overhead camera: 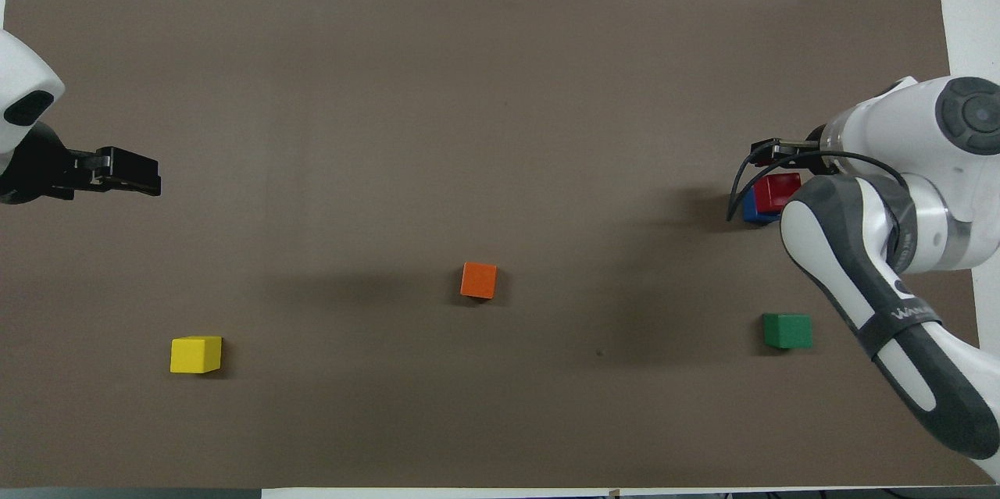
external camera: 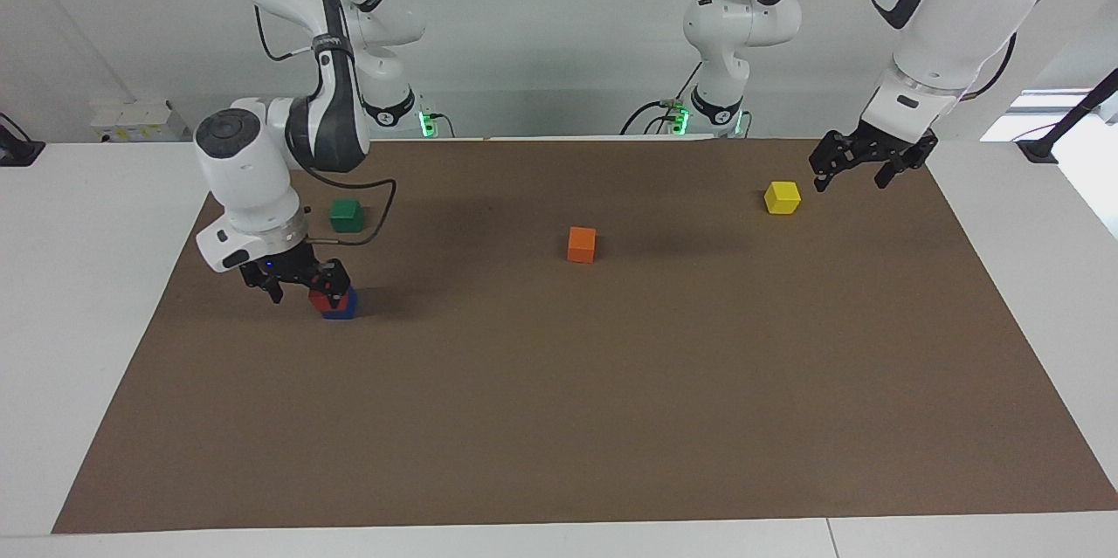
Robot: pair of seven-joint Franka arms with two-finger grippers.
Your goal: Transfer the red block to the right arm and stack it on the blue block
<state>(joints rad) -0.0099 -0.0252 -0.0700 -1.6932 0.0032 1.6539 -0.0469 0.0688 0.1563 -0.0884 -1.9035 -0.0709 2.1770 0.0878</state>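
Note:
The red block (external camera: 320, 301) sits on top of the blue block (external camera: 342, 308) at the right arm's end of the mat. My right gripper (external camera: 327, 285) is open and empty, in the air by the stack. In the overhead view the red block (overhead camera: 780, 192) covers most of the blue block (overhead camera: 751, 208), and the right gripper (overhead camera: 781, 171) is partly hidden under its own arm. My left gripper (external camera: 852, 169) is open and empty, in the air beside the yellow block (external camera: 783, 197) at the left arm's end; it also shows in the overhead view (overhead camera: 129, 171).
An orange block (external camera: 582, 244) lies mid-mat. A green block (external camera: 346, 215) lies nearer to the robots than the stack, close to the right arm's elbow. The yellow block (overhead camera: 196, 354), orange block (overhead camera: 479, 280) and green block (overhead camera: 787, 330) show from overhead.

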